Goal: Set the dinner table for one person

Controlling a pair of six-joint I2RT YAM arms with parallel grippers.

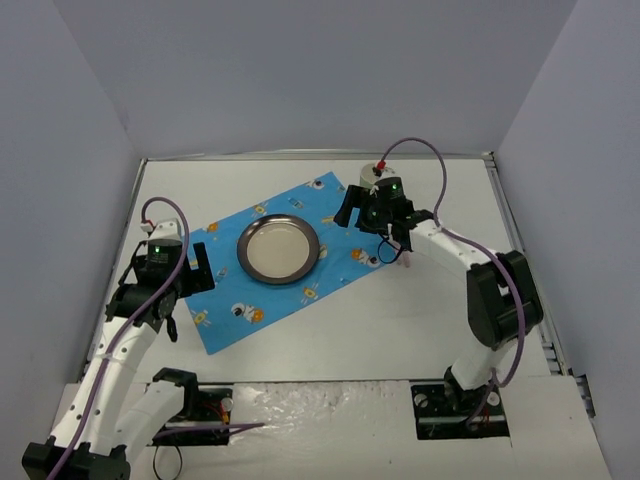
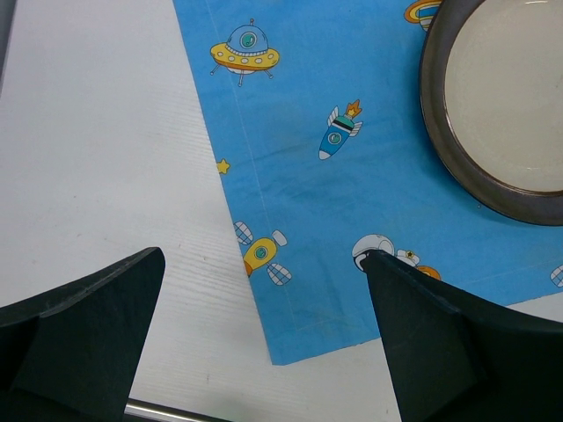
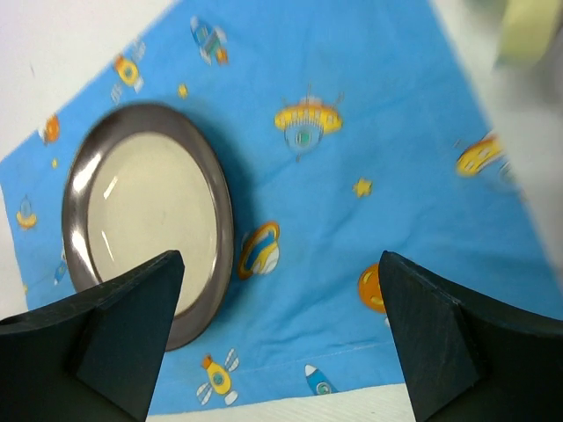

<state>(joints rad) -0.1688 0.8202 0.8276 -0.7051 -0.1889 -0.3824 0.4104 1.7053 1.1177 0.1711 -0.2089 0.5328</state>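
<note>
Bare white dinner table (image 1: 330, 340) runs along the near side, with more open top on the right. The left gripper (image 2: 264, 259) hovers over the near-left corner of the skewed blue placemat (image 1: 225, 300), jaws wide, holding nothing. A grey-rimmed plate (image 1: 279, 250) sits mid-mat, nothing on it. Further back, the right gripper (image 3: 281, 259) hangs over the mat's right end, jaws wide and unloaded. A blurred pale object (image 3: 528, 31) lies beyond.

blue cartoon-print placemat (image 1: 270, 262), cream plate (image 1: 278, 250) with dark rim
</note>
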